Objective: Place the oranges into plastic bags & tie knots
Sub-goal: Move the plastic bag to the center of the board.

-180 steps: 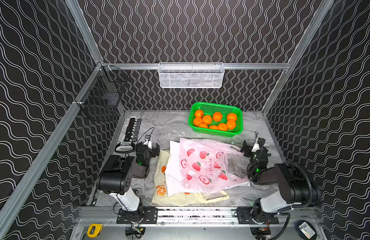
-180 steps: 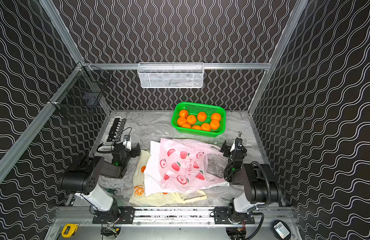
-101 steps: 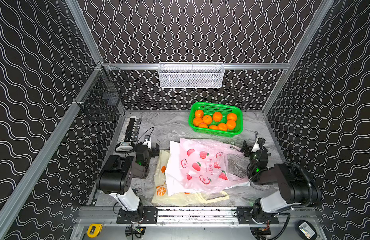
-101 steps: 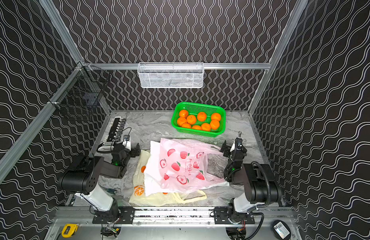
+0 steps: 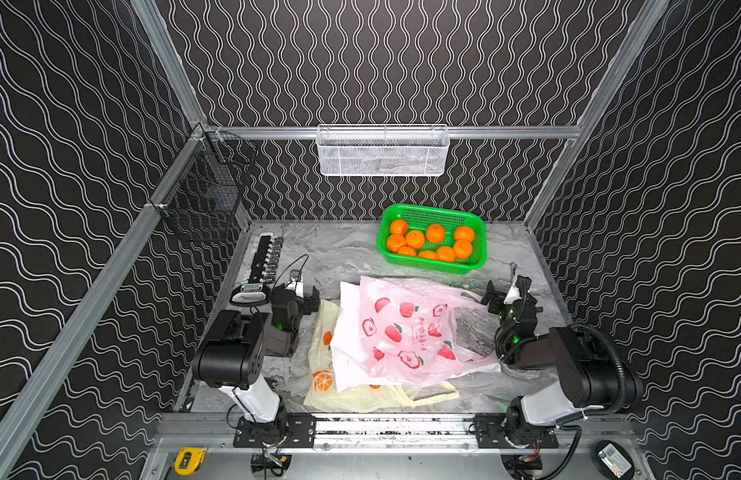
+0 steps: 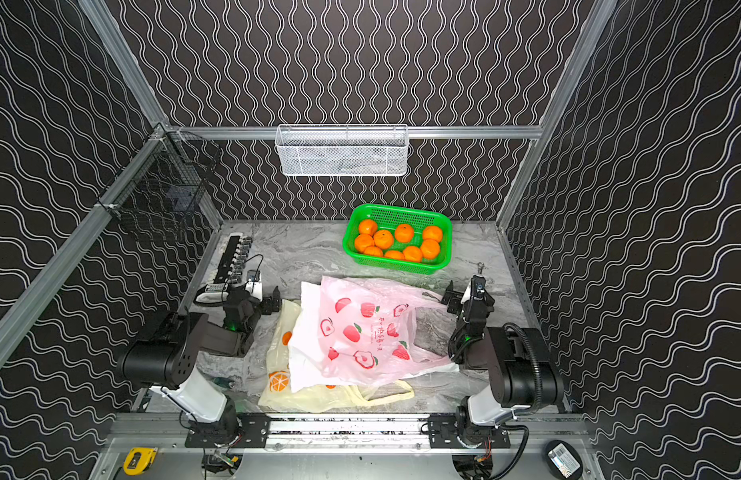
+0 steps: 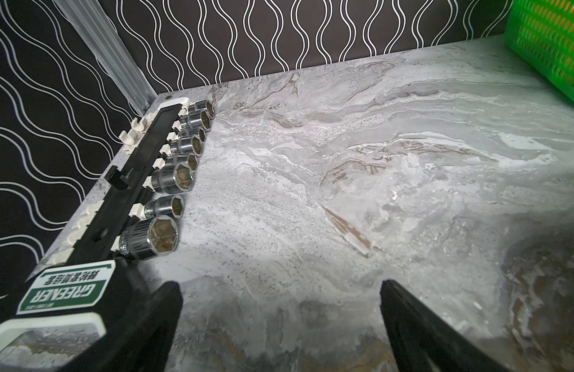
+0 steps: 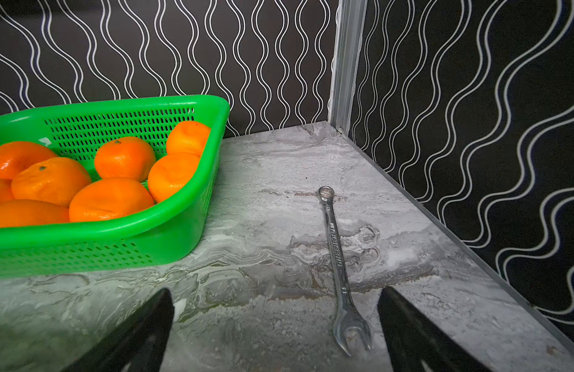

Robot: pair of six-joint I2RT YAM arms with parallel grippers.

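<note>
Several oranges point(image 5: 431, 243) point(image 8: 108, 180) lie in a green perforated basket point(image 5: 481, 237) at the back of the marble table. Three plastic bags lie flat and overlapping in the middle: a pink one with fruit prints point(image 5: 406, 328) on top, a white one point(image 5: 348, 345) under it, a pale yellow one point(image 5: 360, 395) at the bottom. My left gripper point(image 5: 304, 291) point(image 7: 281, 286) rests low, left of the bags, open and empty. Just off the bags' right side, my right gripper point(image 5: 506, 291) point(image 8: 276, 293) is also open and empty, facing the basket.
A socket rail point(image 5: 263, 262) point(image 7: 157, 180) lies along the left wall beside my left gripper. A steel wrench point(image 8: 337, 257) lies in front of my right gripper near the right wall. A white mesh basket point(image 5: 383, 151) and a black wire basket point(image 5: 206, 195) hang on the walls.
</note>
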